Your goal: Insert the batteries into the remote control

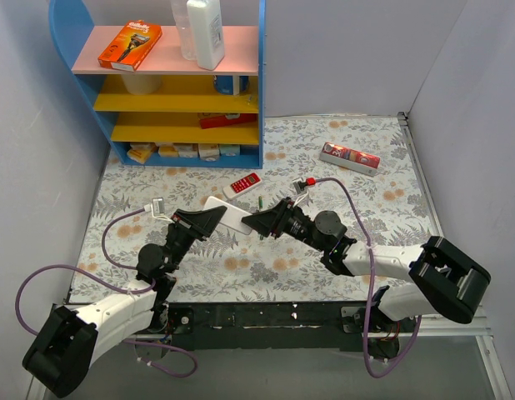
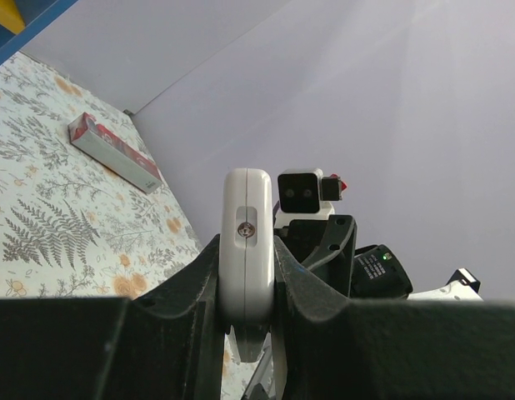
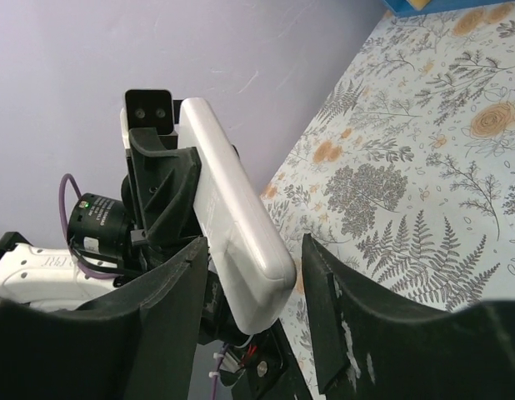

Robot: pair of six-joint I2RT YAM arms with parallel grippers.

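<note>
The white remote control [image 1: 228, 215] is lifted off the table with its plain back showing, and my left gripper [image 1: 214, 215] is shut on it. In the left wrist view the remote control [image 2: 246, 242] stands on edge, pinched between both fingers of the left gripper [image 2: 246, 292]. My right gripper [image 1: 251, 222] meets it from the right. In the right wrist view the right gripper [image 3: 253, 243] is open and straddles the free end of the remote control [image 3: 232, 225], with a gap on the right side. One slim green battery [image 1: 261, 202] lies on the cloth just behind the grippers.
A red remote [image 1: 245, 183] lies behind the battery. A red and white box [image 1: 349, 157] rests at the back right. The blue shelf unit [image 1: 170, 83] with a bottle and an orange box fills the back left. Walls close in both sides.
</note>
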